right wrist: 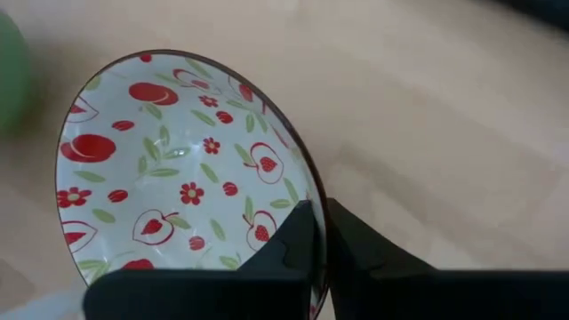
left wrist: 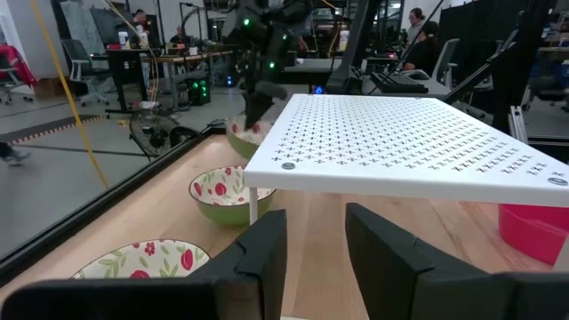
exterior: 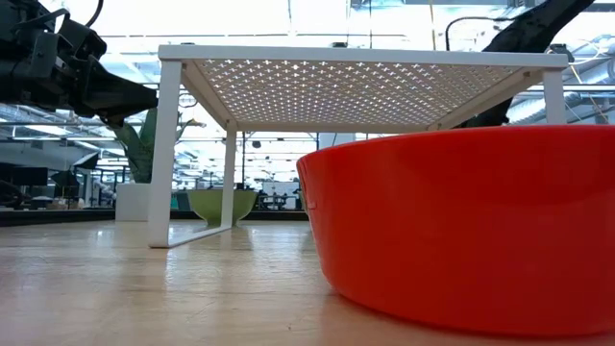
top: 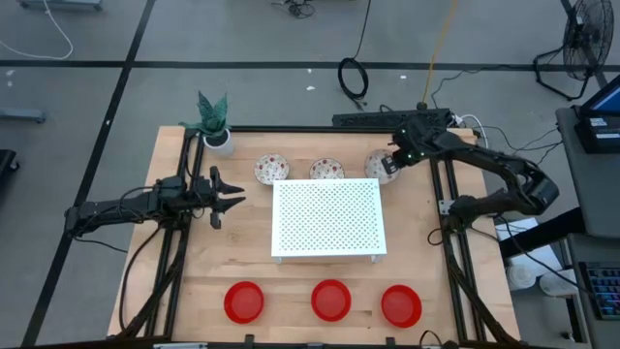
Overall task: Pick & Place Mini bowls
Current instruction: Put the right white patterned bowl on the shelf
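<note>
I have the right gripper (right wrist: 317, 233) clamped on the patterned bowl's (right wrist: 178, 169) rim; no bowl placed yet.

On my wooden table (top: 194, 281) sit a perforated white rack (top: 328, 217), potted plant (top: 212, 122), three patterned bowls (top: 326, 170) and three red bowls (top: 330, 300).

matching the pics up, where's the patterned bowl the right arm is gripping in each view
High view: patterned bowl, rightmost of the far row, under the right gripper.
Low view: not in it.
Left wrist view: farthest of three patterned bowls, beyond the board's corner, gripper on it.
Right wrist view: fills much of the left half, jaws shut on its rim.
Shared landmark: white perforated board.
</note>
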`<state>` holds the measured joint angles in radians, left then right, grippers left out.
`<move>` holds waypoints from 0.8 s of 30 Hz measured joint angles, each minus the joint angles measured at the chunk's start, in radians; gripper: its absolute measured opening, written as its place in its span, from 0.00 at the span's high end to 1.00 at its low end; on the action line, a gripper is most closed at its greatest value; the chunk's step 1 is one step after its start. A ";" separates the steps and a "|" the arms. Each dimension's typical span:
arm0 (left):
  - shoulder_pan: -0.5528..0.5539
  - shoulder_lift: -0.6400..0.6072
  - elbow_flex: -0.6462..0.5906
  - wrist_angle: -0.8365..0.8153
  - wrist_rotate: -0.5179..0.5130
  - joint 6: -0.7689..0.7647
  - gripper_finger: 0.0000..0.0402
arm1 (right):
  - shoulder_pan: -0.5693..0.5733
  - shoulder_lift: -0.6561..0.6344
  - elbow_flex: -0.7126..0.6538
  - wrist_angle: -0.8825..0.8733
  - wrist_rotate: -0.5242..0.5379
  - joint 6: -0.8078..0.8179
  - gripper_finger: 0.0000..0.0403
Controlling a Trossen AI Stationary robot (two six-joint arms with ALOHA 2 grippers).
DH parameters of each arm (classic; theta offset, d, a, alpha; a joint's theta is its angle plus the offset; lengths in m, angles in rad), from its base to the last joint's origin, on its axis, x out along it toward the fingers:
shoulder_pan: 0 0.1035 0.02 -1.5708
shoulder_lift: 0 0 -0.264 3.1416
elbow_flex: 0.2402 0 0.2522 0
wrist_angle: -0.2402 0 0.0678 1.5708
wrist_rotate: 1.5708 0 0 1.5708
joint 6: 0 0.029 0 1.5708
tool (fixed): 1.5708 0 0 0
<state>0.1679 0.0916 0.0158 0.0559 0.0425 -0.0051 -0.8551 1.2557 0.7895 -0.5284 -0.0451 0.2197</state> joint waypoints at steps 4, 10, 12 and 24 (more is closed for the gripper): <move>0.000 0.000 0.000 0.000 0.000 0.000 0.70 | -0.001 -0.067 0.000 0.048 0.027 0.001 0.99; 0.000 0.000 0.000 0.000 0.000 0.000 0.70 | 0.000 -0.150 0.000 0.190 0.018 0.027 0.99; 0.000 0.000 0.000 0.000 0.000 0.000 0.70 | 0.002 -0.173 0.000 0.240 0.018 0.029 0.99; 0.000 0.000 0.000 0.000 0.000 0.000 0.70 | 0.128 -0.210 0.003 0.683 -0.214 0.181 0.99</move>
<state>0.1677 0.0914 0.0158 0.0559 0.0425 -0.0056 -0.7275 1.0462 0.7921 0.1548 -0.2594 0.4005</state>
